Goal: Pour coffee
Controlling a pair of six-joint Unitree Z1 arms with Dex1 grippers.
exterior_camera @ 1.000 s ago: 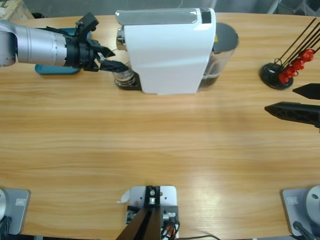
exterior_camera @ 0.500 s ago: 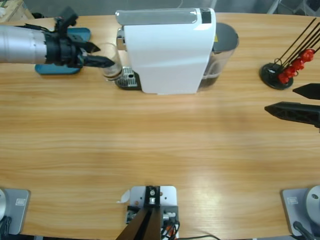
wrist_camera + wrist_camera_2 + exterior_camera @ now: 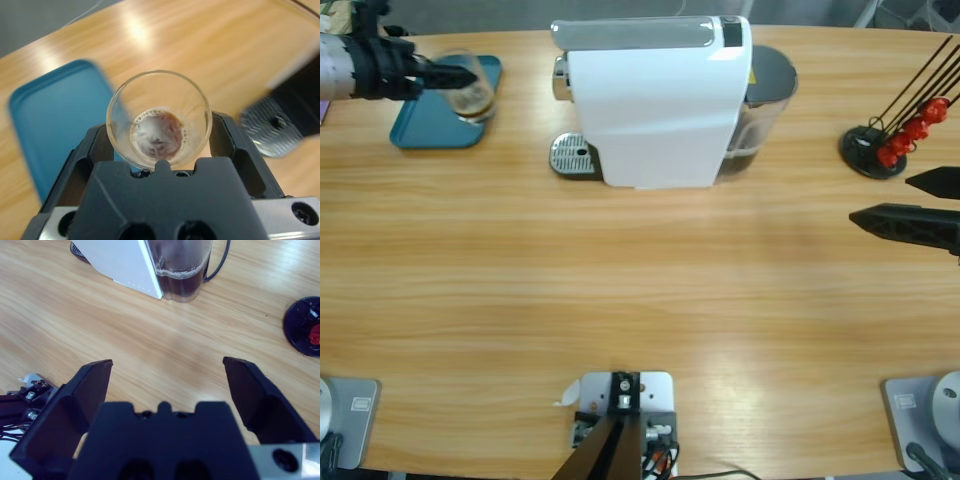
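My left gripper point(image 3: 460, 78) is shut on a small clear glass point(image 3: 473, 95) at the table's far left corner. The glass is over the right end of a teal tray point(image 3: 425, 130). In the left wrist view the glass point(image 3: 158, 116) sits upright between the black jaws, and a shallow layer of brown coffee point(image 3: 159, 134) with a foamy rim covers its bottom. The tray point(image 3: 52, 125) lies behind the glass on the left. My right gripper point(image 3: 882, 198) hangs open by the right edge with nothing in it; the right wrist view shows its jaws point(image 3: 167, 365) wide apart above bare wood.
The big white coffee machine point(image 3: 655, 100) stands at the back middle, its metal drip grate point(image 3: 572, 155) bare and its dark water tank point(image 3: 182, 267) on the right. A black wire stand with red pods point(image 3: 888, 140) is at the back right.
My left gripper has carried the glass away from the machine's drip grate, leftwards and back, to above the teal tray. The right arm has not moved.
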